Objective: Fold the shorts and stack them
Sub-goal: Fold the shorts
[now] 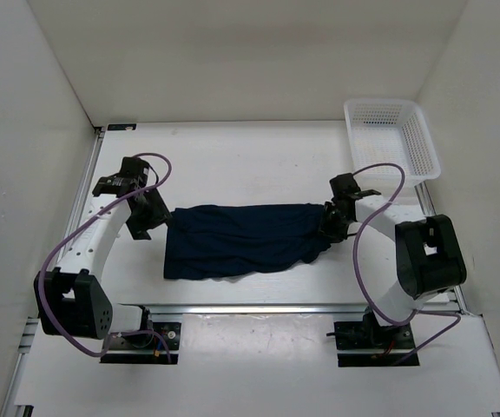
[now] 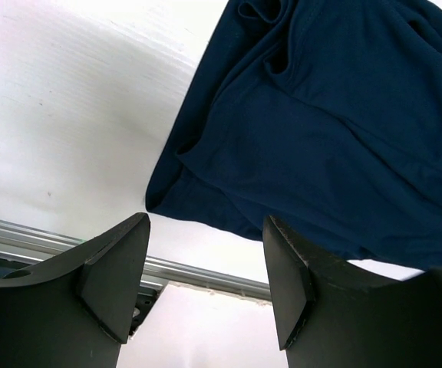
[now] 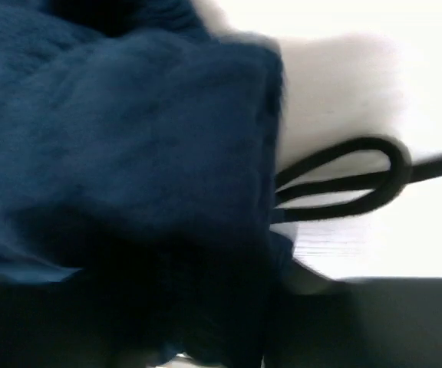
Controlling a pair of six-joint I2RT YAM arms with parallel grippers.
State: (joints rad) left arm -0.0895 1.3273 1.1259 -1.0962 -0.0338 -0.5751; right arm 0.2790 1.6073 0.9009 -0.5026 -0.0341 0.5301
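Observation:
The dark navy shorts (image 1: 241, 239) lie spread out, somewhat rumpled, in the middle of the table. My left gripper (image 1: 148, 211) hovers just off their left edge. In the left wrist view it (image 2: 206, 280) is open and empty, with the near left corner of the shorts (image 2: 321, 130) just past its fingertips. My right gripper (image 1: 331, 222) is at the shorts' right end, where the fabric bunches up to it. In the right wrist view blurred navy fabric (image 3: 129, 153) fills the space at the jaws and hides them. A black cord loop (image 3: 344, 180) lies beside the fabric's edge.
A white mesh basket (image 1: 391, 137) stands at the back right corner. White walls enclose the table on three sides. A metal rail (image 1: 276, 307) runs along the front edge, also seen in the left wrist view (image 2: 206, 276).

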